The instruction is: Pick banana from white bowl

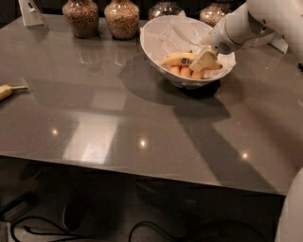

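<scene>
The white bowl [158, 45] stands at the back right of the grey table, lined with crumpled white paper. The banana [179, 59], yellow with a dark blue sticker, lies across the bowl on top of orange stubby pieces [185, 71]. My gripper [203, 61] reaches into the bowl from the upper right and sits right at the banana, just right of the sticker. It covers part of the banana's right half.
Several jars of grains [122, 18] line the back edge, close behind the bowl. A pale banana piece [5, 91] lies at the table's left edge. A white card [30, 12] stands at the back left. The table's front edge [142, 171] runs across below.
</scene>
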